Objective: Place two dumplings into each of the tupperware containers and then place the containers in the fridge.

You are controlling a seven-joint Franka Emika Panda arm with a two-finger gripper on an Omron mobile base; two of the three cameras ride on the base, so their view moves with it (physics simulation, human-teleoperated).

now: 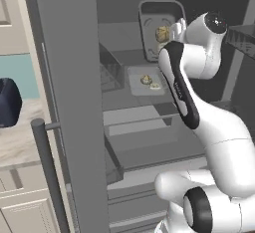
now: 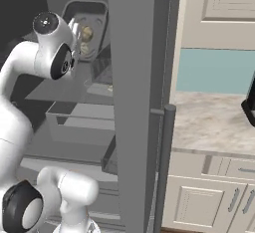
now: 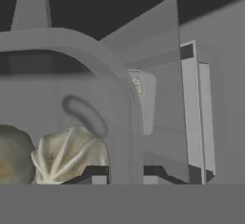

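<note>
fridge (image 1: 74, 102): door swung wide open so the arm can reach the dark shelves inside.
held container (image 1: 160, 28): one of the tupperware containers, tilted up on edge in the far upper part of the fridge; its rim sits at the tool, which explains the steep tilt.
tool (image 3: 122, 173): the two tips straddle the container's rim wall in the hand view and look clamped on it; the contact itself is low in that view, so this is a judgement.
dumplings in held container (image 3: 69, 158): two, lying in a line on the middle of the container's floor, clear of the low wall.
second container (image 1: 146, 81): lies flat on a fridge shelf, below and nearer than the held one, with two dumplings in it, apparently already stowed.
step in hand: likely pushing the held container up and further into the fridge.
risk: dumplings could roll out if the tilt grows.
worktop (image 2: 214, 122): marbled, right of the fridge door.
</note>
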